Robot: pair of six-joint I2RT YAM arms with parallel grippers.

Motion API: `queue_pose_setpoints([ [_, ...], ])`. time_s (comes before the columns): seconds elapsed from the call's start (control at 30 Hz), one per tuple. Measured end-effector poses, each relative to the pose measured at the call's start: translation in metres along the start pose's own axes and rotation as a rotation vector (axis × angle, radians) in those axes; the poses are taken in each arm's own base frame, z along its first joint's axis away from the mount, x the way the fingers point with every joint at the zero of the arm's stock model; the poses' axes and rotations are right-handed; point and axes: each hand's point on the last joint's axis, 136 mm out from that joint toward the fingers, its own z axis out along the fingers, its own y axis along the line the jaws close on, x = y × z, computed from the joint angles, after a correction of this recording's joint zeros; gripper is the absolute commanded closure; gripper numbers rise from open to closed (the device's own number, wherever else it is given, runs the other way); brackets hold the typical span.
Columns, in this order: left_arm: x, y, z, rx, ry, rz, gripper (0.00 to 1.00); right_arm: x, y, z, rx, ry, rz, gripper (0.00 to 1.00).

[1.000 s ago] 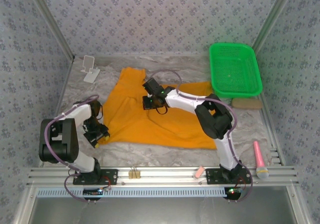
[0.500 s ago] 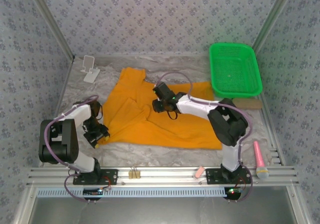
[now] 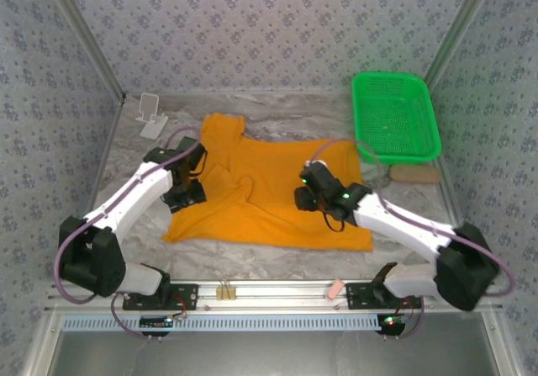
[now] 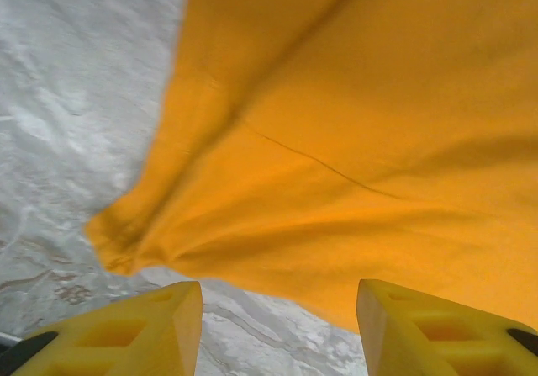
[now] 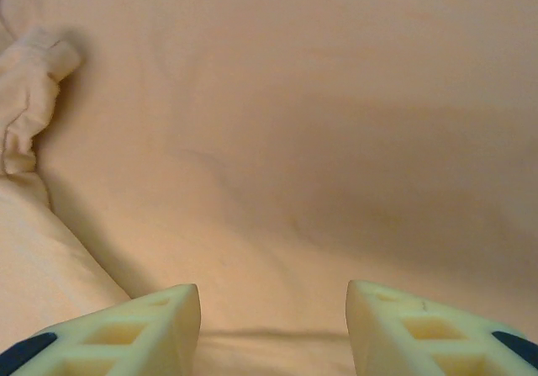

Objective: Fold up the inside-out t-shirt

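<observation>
Found the orange t-shirt (image 3: 269, 212) lying spread and wrinkled over the middle of the table (image 3: 277, 262), its long straight edge toward the near side. Saw one part reaching toward the far left, near a white stand (image 3: 151, 115), and another toward the green basket (image 3: 395, 115) in the far right corner. Noted a raised crease running across the cloth between the two arms.

Made out the left arm (image 3: 134, 195) stretched from the near left corner, with its jaws over the shirt's left edge. Saw from the left wrist camera that those yellow jaws were parted with nothing between them, poised above bare table (image 4: 67, 98) just beside the t-shirt (image 4: 353, 140), where a corner of cloth bunched toward the left.

Made out the right arm (image 3: 403, 225) reaching in from the near right corner, with its jaws over the right half of the shirt. Saw from the right wrist camera that these jaws were likewise released and gripping nothing, held above smooth cloth of the t-shirt (image 5: 294, 140), with a puckered fold (image 5: 34, 90) at the upper left.

Spotted a tan oblong thing (image 3: 412, 174) just beside the basket's near side, and a pair of clips (image 3: 224, 292) and a small pink piece (image 3: 334, 288) on the metal rail (image 3: 277, 293) along the near edge.
</observation>
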Motion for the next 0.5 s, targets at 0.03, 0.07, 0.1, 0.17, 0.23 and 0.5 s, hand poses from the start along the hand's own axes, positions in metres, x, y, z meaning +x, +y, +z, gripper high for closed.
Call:
queue_pose_setpoints([
  [0.03, 0.004, -0.005, 0.009, 0.003, 0.016, 0.016, 0.51, 0.003, -0.012, -0.006, 0.013, -0.003, 0.065, 0.50],
  [0.07, 0.009, -0.007, 0.018, -0.002, 0.033, 0.024, 0.52, 0.008, -0.020, -0.008, 0.020, 0.002, 0.118, 0.50],
  [0.1, 0.015, -0.006, 0.032, -0.018, 0.059, 0.030, 0.52, 0.017, -0.032, -0.008, 0.031, 0.019, 0.182, 0.50],
  [0.17, 0.029, 0.005, 0.056, -0.070, 0.111, 0.035, 0.53, 0.041, -0.052, -0.003, 0.052, 0.075, 0.291, 0.50],
  [0.23, 0.044, 0.023, 0.071, -0.136, 0.159, 0.031, 0.52, 0.074, -0.073, 0.005, 0.084, 0.145, 0.395, 0.53],
  [0.5, 0.049, 0.067, 0.083, -0.181, 0.217, -0.173, 0.52, 0.130, -0.116, 0.006, 0.227, 0.250, 0.650, 0.60],
])
